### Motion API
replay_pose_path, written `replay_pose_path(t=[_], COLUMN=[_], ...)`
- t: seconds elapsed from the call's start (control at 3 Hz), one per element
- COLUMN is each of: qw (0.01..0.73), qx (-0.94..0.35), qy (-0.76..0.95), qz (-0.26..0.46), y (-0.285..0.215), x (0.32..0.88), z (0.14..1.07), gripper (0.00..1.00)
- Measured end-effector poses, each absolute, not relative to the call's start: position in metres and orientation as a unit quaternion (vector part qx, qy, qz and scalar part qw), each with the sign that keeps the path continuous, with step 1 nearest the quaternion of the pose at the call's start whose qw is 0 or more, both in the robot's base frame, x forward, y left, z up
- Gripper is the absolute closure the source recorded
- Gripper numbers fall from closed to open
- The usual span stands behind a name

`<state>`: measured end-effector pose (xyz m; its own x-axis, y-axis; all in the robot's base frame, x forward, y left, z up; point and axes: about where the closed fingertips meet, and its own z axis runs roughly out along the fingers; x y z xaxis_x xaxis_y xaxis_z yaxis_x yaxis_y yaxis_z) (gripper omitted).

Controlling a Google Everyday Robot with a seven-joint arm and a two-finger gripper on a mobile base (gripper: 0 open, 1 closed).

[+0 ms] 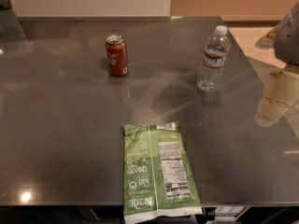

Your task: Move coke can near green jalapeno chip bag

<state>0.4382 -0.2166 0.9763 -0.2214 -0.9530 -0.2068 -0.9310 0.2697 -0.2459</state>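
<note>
The coke can [117, 55], red with white script and a silver top, stands upright on the dark table at the back left of centre. The green jalapeno chip bag [158, 169] lies flat at the front centre, its white nutrition panel facing up and its near end hanging over the table's front edge. My gripper [272, 107] is at the right edge of the view, above the table's right side, far from the can and from the bag. It holds nothing that I can see.
A clear plastic water bottle [213, 58] with a white cap stands upright at the back right, between the can and my arm. The dark glossy table [60, 139] ends at a front edge near the bottom. A wall runs behind the table.
</note>
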Motion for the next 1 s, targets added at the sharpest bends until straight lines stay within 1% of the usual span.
replay_pose_path(t=[0.67,1.0], qw=[0.164,0.176], qx=[-0.609,-0.613], qy=[0.775,0.770], qz=[-0.040,-0.031], y=[-0.210,-0.196], x=[0.445,0.462], z=[0.981,0.987], gripper=[0.00,0.00])
